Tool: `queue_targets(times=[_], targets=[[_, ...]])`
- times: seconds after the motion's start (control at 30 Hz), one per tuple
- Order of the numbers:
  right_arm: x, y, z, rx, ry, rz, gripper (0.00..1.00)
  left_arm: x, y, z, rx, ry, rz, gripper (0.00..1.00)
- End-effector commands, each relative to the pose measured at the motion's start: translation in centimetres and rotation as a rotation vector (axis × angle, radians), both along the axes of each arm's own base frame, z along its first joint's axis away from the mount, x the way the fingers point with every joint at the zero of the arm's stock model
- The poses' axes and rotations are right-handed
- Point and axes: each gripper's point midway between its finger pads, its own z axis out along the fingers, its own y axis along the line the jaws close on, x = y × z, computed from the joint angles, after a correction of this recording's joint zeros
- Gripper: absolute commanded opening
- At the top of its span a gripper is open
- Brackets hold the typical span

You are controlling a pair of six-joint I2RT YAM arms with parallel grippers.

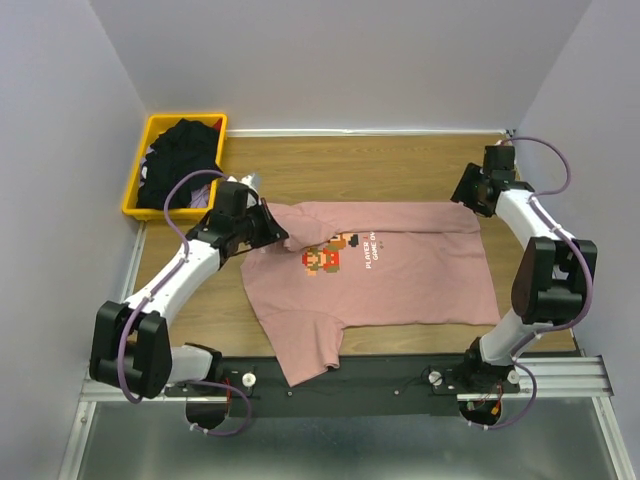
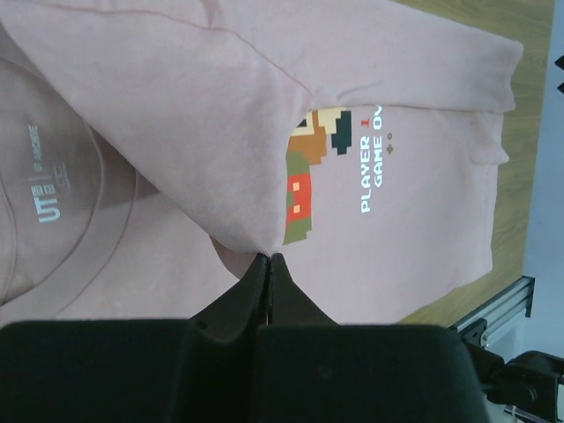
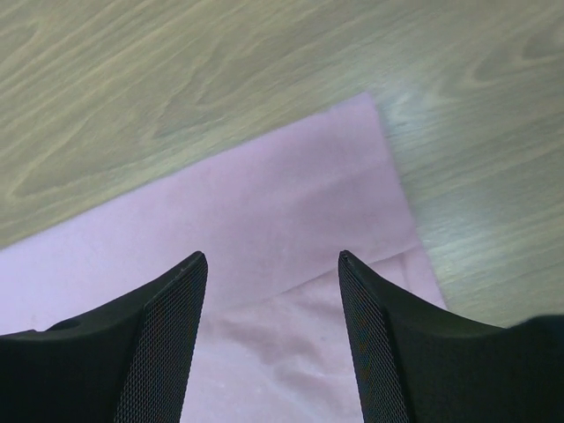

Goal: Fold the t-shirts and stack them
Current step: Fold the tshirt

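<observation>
A: While the dusty pink t-shirt (image 1: 400, 275) is spread print-up across the wooden table (image 1: 400, 160), why is its far edge gripped at one end only?

B: A ridge of cloth beside the collar is pinched in the left gripper (image 2: 267, 260), whose fingers are pressed together on it. The flap is drawn over part of the pixel figure, so a lengthwise fold is judged to be under way, steadied from that side.

A: And the right gripper (image 3: 269, 260)?

B: Its fingers are spread, with nothing between them. It is poised just above the shirt's far right corner, where one layer is seen lying on another. That end of the fold is probably about to be gripped.

A: Where are the others stored?

B: The black t-shirts (image 1: 185, 150) are heaped in the yellow bin (image 1: 140, 180) at the far left corner, well apart, presumably so that one garment can be flattened at a time. The near sleeve (image 1: 305, 355) is draped over the table's front edge, and tucking will likely be needed.
</observation>
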Motion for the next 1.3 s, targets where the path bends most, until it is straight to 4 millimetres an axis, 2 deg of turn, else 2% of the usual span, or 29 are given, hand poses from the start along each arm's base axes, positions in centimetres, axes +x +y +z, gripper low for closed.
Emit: queue_targets(times=[0.0, 0.13, 0.23, 0.33, 0.37, 0.43, 0.47, 0.5, 0.53, 0.57, 0.6, 0.63, 0.7, 0.73, 0.77, 0.8, 0.83, 0.87, 0.9, 0.93, 0.97, 1.0, 1.03, 1.07, 1.1, 1.13, 1.2, 1.23, 1.27], targets=[[0.8, 3.2, 1.4, -0.021, -0.021, 0.128, 0.68, -1.7, -0.4, -1.4, -0.006, 0.057, 0.006, 0.0], [1.0, 5.8, 1.0, -0.013, -0.016, 0.212, 0.68, -3.1, -1.3, -1.5, -0.028, 0.073, -0.009, 0.0], [1.2, 7.6, 0.7, -0.006, -0.015, 0.261, 0.68, -3.3, -1.0, -1.6, -0.022, 0.067, 0.006, 0.0], [1.3, 10.0, 0.9, 0.021, -0.029, 0.345, 0.68, -2.9, -0.3, -2.4, 0.024, 0.068, 0.031, 0.0], [1.2, 11.5, 1.1, 0.026, -0.036, 0.403, 0.68, -2.3, -0.2, -2.1, 0.031, 0.052, 0.036, 0.0], [0.9, 13.2, 1.1, 0.029, -0.047, 0.466, 0.68, -1.4, -0.4, -2.1, 0.039, 0.043, 0.042, 0.0], [0.7, 14.8, 1.2, 0.032, -0.059, 0.513, 0.68, -0.3, -0.5, -1.2, 0.042, 0.007, 0.044, 0.0], [0.5, 16.0, 1.5, 0.043, -0.078, 0.558, 0.68, 0.5, -0.5, -1.6, 0.056, 0.012, 0.048, 0.0], [0.1, 16.9, 1.1, 0.049, -0.077, 0.588, 0.67, 1.9, -0.6, -0.4, 0.06, -0.027, 0.056, 0.0], [-0.4, 18.7, 1.2, 0.055, -0.086, 0.639, 0.65, 2.7, -0.6, -0.2, 0.076, -0.044, 0.052, 0.0], [-0.9, 20.0, 1.3, 0.066, -0.095, 0.683, 0.64, 3.6, -0.5, -1.0, 0.094, -0.028, 0.056, 0.0], [-1.0, 21.1, 1.5, 0.069, -0.114, 0.713, 0.63, 5.1, -0.7, 0.3, 0.092, -0.066, 0.059, 0.0], [-1.8, 24.1, 1.9, 0.071, -0.134, 0.794, 0.59, 6.7, -0.8, 0.6, 0.1, -0.078, 0.057, 0.0], [-2.0, 25.1, 2.1, 0.062, -0.145, 0.833, 0.58, 7.6, -1.0, -0.4, 0.111, -0.062, 0.043, 0.0], [-2.1, 26.1, 2.2, 0.056, -0.155, 0.864, 0.57, 9.1, -1.0, 0.9, 0.098, -0.09, 0.047, 0.0], [-2.6, 27.8, 2.5, 0.051, -0.168, 0.911, 0.55, 10.1, -0.9, 1.1, 0.102, -0.099, 0.055, 0.0], [-2.8, 28.7, 2.7, 0.048, -0.178, 0.939, 0.55, 11.0, -0.6, 0.0, 0.119, -0.08, 0.064, 0.0], [-3.3, 30.1, 2.4, 0.051, -0.179, 0.971, 0.54, 12.6, -0.3, 1.1, 0.126, -0.112, 0.077, 0.0], [-3.1, 31.0, 2.6, 0.056, -0.2, 0.991, 0.54, 13.5, -0.2, -0.3, 0.139, -0.089, 0.078, 0.0], [-3.2, 31.6, 2.5, 0.057, -0.204, 1.003, 0.54, 14.2, -0.1, -0.4, 0.144, -0.088, 0.078, 0.0], [-3.6, 32.7, 1.5, 0.058, -0.189, 1.025, 0.54, 15.4, -0.1, 0.4, 0.149, -0.109, 0.08, 0.0], [-3.4, 33.5, 1.6, 0.061, -0.204, 1.039, 0.53, 16.0, -0.3, -1.1, 0.16, -0.082, 0.074, 0.0], [-3.4, 34.1, 1.5, 0.064, -0.208, 1.05, 0.52, 16.4, -0.3, -1.5, 0.163, -0.078, 0.069, 0.0], [-3.9, 35.2, 0.5, 0.066, -0.192, 1.077, 0.51, 17.2, -0.6, -1.2, 0.157, -0.091, 0.061, 0.0], [-4.1, 36.0, 0.3, 0.072, -0.193, 1.092, 0.5, 17.7, -0.7, -1.6, 0.161, -0.085, 0.057, 0.0], [-3.8, 37.0, 0.6, 0.078, -0.216, 1.112, 0.5, 18.0, -0.8, -3.2, 0.169, -0.057, 0.05, 0.0], [-4.2, 38.7, 0.3, 0.077, -0.222, 1.146, 0.5, 19.1, -0.9, -3.3, 0.179, -0.062, 0.044, 0.0], [-4.1, 39.1, -0.8, 0.064, -0.207, 1.151, 0.5, 19.3, -0.9, -4.6, 0.189, -0.04, 0.04, 0.0], [-4.0, 40.2, -0.4, 0.062, -0.227, 1.168, 0.5, 19.7, -0.9, -4.6, 0.188, -0.044, 0.038, 0.0]])
